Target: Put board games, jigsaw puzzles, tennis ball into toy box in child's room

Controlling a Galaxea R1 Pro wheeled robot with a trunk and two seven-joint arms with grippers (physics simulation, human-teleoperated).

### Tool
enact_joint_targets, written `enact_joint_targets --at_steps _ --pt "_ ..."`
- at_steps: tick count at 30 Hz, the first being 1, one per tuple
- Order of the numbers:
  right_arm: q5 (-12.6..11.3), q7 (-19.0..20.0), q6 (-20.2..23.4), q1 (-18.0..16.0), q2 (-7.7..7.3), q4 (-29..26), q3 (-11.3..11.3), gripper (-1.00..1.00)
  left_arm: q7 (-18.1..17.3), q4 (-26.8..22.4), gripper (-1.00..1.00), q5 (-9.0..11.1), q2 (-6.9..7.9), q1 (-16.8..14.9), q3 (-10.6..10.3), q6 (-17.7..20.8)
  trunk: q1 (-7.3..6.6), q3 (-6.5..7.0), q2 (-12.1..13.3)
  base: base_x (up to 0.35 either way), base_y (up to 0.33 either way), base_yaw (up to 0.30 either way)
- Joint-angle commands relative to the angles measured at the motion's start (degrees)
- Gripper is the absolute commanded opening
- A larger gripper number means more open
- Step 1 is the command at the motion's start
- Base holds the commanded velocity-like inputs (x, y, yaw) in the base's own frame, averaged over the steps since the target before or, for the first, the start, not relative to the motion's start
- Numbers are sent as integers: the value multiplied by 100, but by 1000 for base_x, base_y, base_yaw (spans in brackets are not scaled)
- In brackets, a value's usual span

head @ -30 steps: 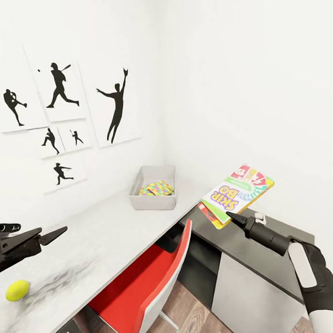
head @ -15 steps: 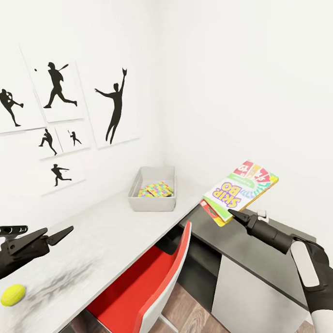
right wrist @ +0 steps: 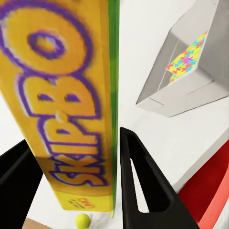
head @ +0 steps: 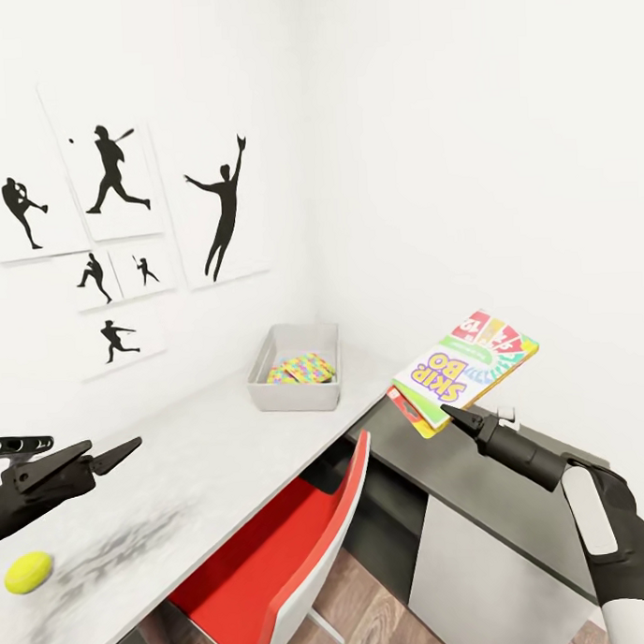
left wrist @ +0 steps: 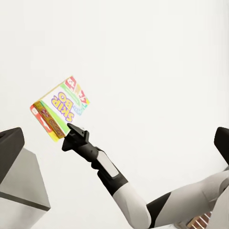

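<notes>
Tennis ball (head: 28, 572): sitting on the bench's near end, close to the front edge, right under the left arm.
Left gripper (head: 122, 452): hovering above the bench near the ball, fingers wide open, nothing between them.
Right gripper (head: 451, 413): clenched on one corner of the SKIP-BO board game (head: 465, 369), held up in the air over the bench's lower dark wing; in the right wrist view a finger (right wrist: 140, 186) lies along the box's green edge.
Red chair (head: 294, 539): tucked under the bench's front edge.
Toy box (head: 299, 387): at the far end of the bench, by the wall corner, with a jigsaw puzzle (head: 303, 368) lying flat inside.
Wall: black baseball silhouettes (head: 225, 209) above the bench.
</notes>
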Motion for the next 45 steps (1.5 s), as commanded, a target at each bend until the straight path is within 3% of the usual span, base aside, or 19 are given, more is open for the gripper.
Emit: enact_joint_targets --at_steps 1,45 --pt "8 21 21 -6 0 0 -7 -100 -2 0 100 17 2 -4 -1 50 -22 11 36 0 0 0" --pt "24 21 24 -6 0 -10 -6 -100 3 0 100 17 2 -4 -52 57 -988 801 1801 0 0 0"
